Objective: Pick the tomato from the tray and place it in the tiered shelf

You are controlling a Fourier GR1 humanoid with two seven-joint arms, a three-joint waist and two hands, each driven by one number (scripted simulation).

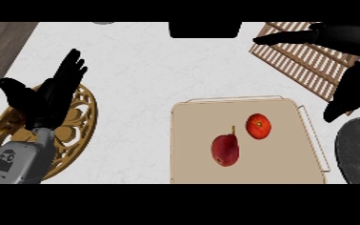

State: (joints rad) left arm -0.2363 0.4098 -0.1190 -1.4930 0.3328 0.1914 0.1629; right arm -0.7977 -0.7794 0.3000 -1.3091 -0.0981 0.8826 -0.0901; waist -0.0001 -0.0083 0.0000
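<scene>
While I look down at the white desk (147,71) from far away, I see a tan tray (197,124) near the bottom right. The tomato (259,126) sits on the tray, round and red with a tiny green top. Just beside it, lower and to the left, lies a dark red pear (225,149) with a thin stem pointing up. The two fruits are close, but I cannot tell if they touch.

My left hand (51,97) is on the left side. Its black fingers are straight and spread, pointing up, and it holds nothing. It sits over a round gold wire stand (83,119) with curly patterns. Its grey forearm (25,159) comes in from the bottom left corner.

My right hand (330,34) shows at the top right, well apart from the tomato. One dark finger points left over the wooden slats of the tiered shelf (295,62), and another dark part hangs down by the right edge, near the tray's corner. It holds nothing, and its fingers look straight.

A black box shape (205,29) sits at the top middle of the desk. A dark grey round thing (349,150) peeks in at the right edge.
</scene>
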